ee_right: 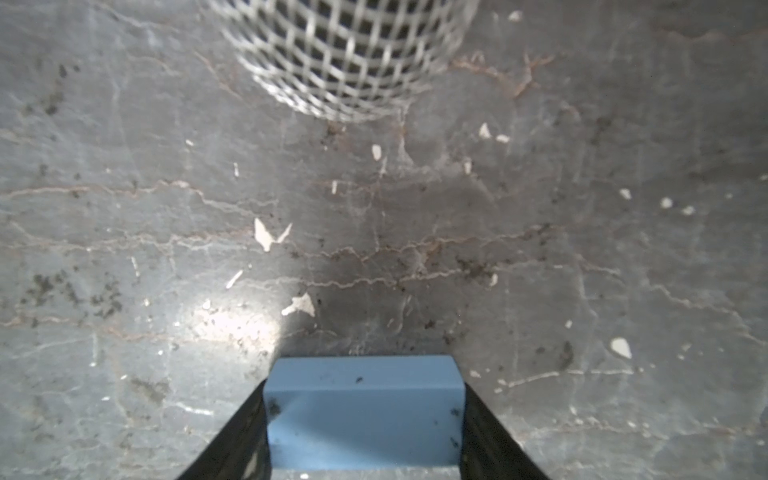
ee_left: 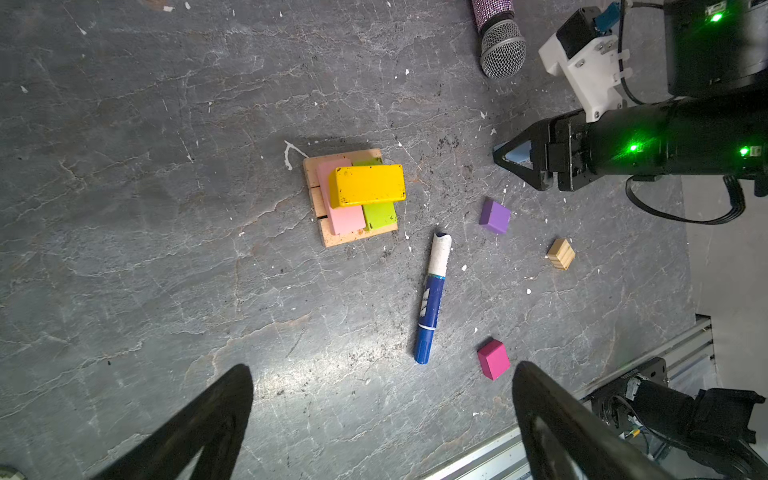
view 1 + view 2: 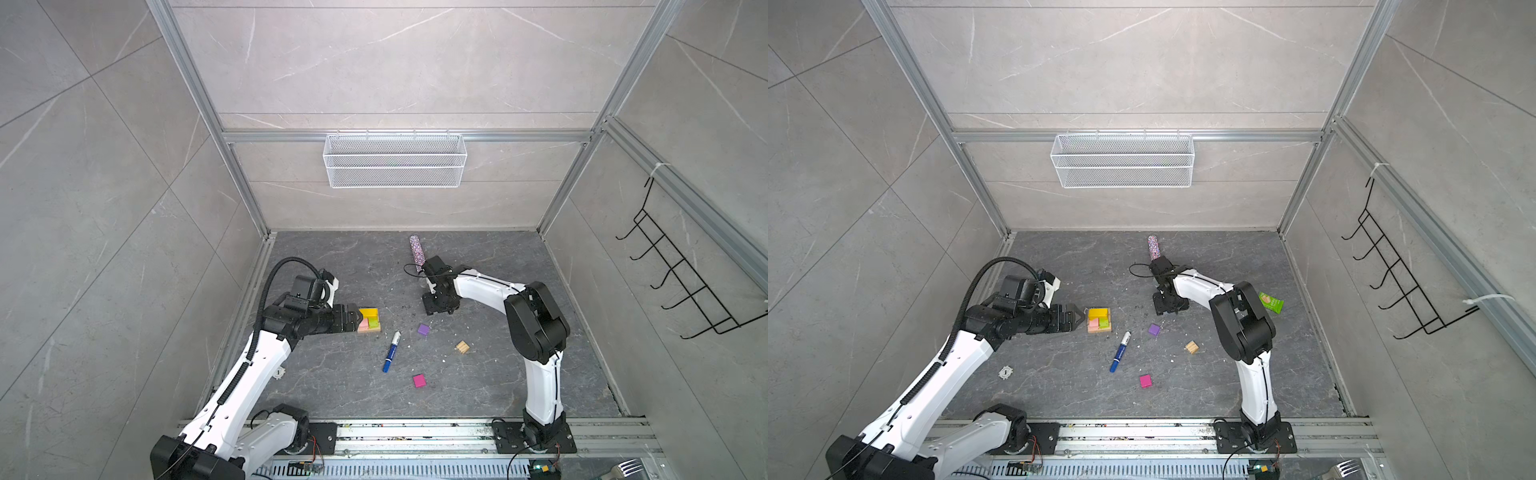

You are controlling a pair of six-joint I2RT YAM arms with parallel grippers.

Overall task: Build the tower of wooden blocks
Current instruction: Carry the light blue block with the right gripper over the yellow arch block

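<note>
One light-blue block point(image 1: 365, 407) is sitting between the jaws of the right gripper point(image 2: 509, 153). The jaws are pressing on its two side faces, so this arm appears to be grasping it. It is doing so low over the counter point(image 2: 166, 249), well apart from the tower point(image 2: 357, 195) and near the mesh head of a glittery microphone point(image 2: 500, 45). Whether the block is clear of the counter is not showing.

The step in hand is looking like a pick. The grip wants to be sitting square on the flat sides before lifting straight up. The carry should be passing above the loose pieces, and the block should be coming down flat and centred on the yellow block point(image 2: 368, 185). The jaws should be letting go only once it is resting there. The left gripper point(image 3: 1077, 316) is hovering just beside the tower with its jaws spread wide and nothing in them, so the incoming arm needs to be keeping clear of it.

Counting the wood blocks:
- In the tower, what look like three tan bars point(image 2: 353, 237) are forming the base. One pink block point(image 2: 345, 216) and one lime-green block point(image 2: 380, 214) are lying side by side on them, with the yellow one across the top.
- Three are lying loose: one purple block point(image 2: 494, 216), one tan cube point(image 2: 561, 253) and one magenta block point(image 2: 493, 359).
- One is in the grip.

One marker pen point(image 2: 432, 299) is lying among them.
</note>
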